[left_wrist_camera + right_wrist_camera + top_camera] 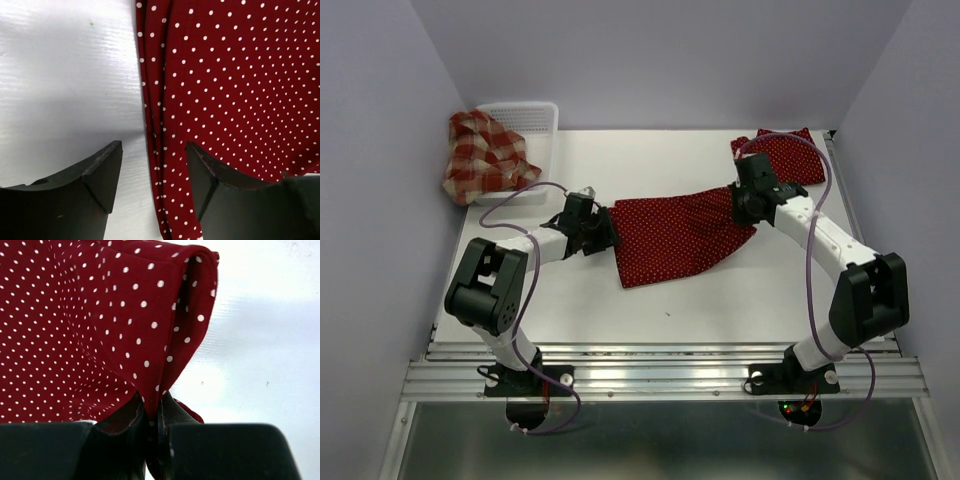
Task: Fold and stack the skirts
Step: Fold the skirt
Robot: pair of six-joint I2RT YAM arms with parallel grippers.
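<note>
The dotted skirt [675, 238] lies spread across the middle of the table [670, 310], a dark red cloth with small white dots, stretched slantwise between the two arms, its left edge low and near the centre, its right corner further back. The left gripper [603, 235] sits at that left edge with its fingers spread: in the left wrist view one finger [100, 175] hangs over bare table and the other [210, 175] over the cloth, with the skirt's layered, folded edge running up between them; whether either finger touches the cloth cannot be told. The right gripper [744, 210] is at the skirt's right corner, its fingers [125, 435] pressed together and pinching the cloth, which rises from the pinch into a peaked fold in the right wrist view, with white table beside it on the right. A second dotted skirt [785, 155] lies at the far right corner of the table, just behind the right gripper and apart from the first in the top view. The plaid skirt [480, 155], red and cream, is crumpled at the far left corner, heaped in and over the left side of a white mesh basket [535, 115] that stands against the back wall. A purple cable loops along each arm.
</note>
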